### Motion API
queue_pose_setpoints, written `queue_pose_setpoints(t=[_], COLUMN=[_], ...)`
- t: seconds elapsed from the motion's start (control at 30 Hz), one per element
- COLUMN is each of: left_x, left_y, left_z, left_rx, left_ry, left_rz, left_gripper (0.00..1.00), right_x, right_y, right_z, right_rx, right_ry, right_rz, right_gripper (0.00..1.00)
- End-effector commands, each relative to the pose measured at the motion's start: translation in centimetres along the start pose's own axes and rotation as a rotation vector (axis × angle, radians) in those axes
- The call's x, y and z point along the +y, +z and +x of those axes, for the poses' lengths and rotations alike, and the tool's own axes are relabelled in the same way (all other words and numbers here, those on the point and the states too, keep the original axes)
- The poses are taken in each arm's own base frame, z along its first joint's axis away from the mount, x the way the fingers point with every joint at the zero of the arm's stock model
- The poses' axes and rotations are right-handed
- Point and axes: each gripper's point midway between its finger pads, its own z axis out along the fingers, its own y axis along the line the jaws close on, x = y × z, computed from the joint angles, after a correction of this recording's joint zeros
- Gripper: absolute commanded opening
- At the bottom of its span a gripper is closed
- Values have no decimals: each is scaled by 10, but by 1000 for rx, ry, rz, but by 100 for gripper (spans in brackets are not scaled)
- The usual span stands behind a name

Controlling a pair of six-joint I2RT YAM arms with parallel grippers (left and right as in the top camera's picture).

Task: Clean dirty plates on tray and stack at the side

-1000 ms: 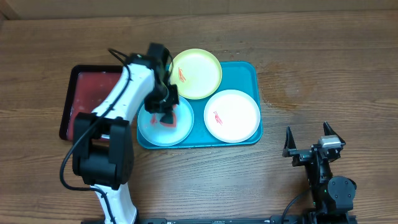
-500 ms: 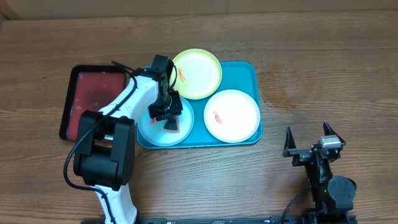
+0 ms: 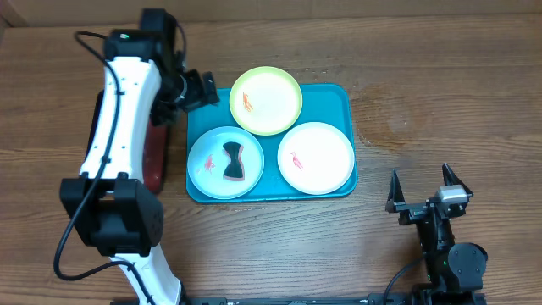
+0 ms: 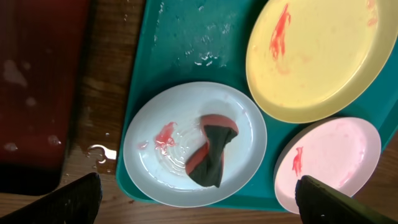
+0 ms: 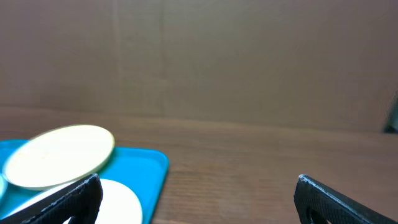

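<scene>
The turquoise tray (image 3: 339,97) holds three plates. On the pale mint-blue plate (image 3: 207,174) lie a red smear and a crumpled red-and-black sponge (image 3: 231,161). The yellow-green plate (image 3: 266,100) and the white plate (image 3: 316,158) each carry a red smear. My left gripper (image 3: 193,89) hangs open and empty above the tray's far left corner. In the left wrist view the left gripper (image 4: 198,180) looks down on the sponge (image 4: 211,152) and the mint-blue plate (image 4: 155,168). My right gripper (image 3: 421,199) rests open and empty at the table's near right.
A dark-red tray (image 3: 157,165) lies left of the turquoise one, mostly hidden under my left arm. Water drops (image 4: 99,151) sit on the wood between the two trays. Bare brown tabletop (image 3: 440,102) stretches right of the tray.
My left gripper opened and let the sponge go onto the mint-blue plate, then rose and drew back toward the far left. The right arm stayed still.
</scene>
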Motion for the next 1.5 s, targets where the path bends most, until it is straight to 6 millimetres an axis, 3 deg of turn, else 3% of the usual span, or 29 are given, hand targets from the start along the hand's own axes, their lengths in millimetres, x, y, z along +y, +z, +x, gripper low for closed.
queue_pose_setpoints(t=[0.0,0.1,0.17,0.33,0.4,0.47,0.6,0.73,0.87,1.0,1.07,1.17,1.27,1.37,1.4,1.47], left_x=[1,9,10,10,10,10,11,11,10,12,12,12,12,12,12,12], left_y=[-11,-11,-11,-11,-11,-11,-11,-11,-11,-11,-11,-11,-11,-11,-11,-11], left_z=[-3,-6,-7,-7,-7,-7,-7,-6,-5,-2,-1,-1,-1,-1,-1,-1], left_rx=[-26,-32,-35,-37,-37,-36,-35,-31,-27,-14,-10,-10,-11,-11,-10,-9], left_ry=[34,20,16,16,16,16,17,16,15,13,13,12,12,12,12,12], left_rz=[8,-13,-14,-14,-14,-14,-15,-15,-13,-19,-20,-20,-20,-20,-20,-20], left_gripper=[100,100,100,100,100,99,100,100,100,100,100,100,100,100,100,100], right_x=[22,59,65,55,43,34,34,77,112,129,137,136,136,161,175,203], right_y=[-2,-18,-30,-53,-45,-29,7,35,67,100,119,143,139,145,150,157], right_z=[-12,-55,-85,-155,-174,-180,-175,-169,-164,-153,-135,-92,-51,-38,-33,-22], right_rx=[-57,-229,-366,-565,-485,-333,36,285,360,445,549,810,1110,1185,1189,1181], right_ry=[28,39,-6,-45,-11,-27,-35,156,348,516,547,554,384,319,318,310], right_rz=[-132,-359,-398,-336,-266,-211,-232,-518,-786,-882,-820,-546,-315,-323,-348,-416], right_gripper=[100,100,100,100,100,100,100,100,100,100,100,97,100,100,96,75])
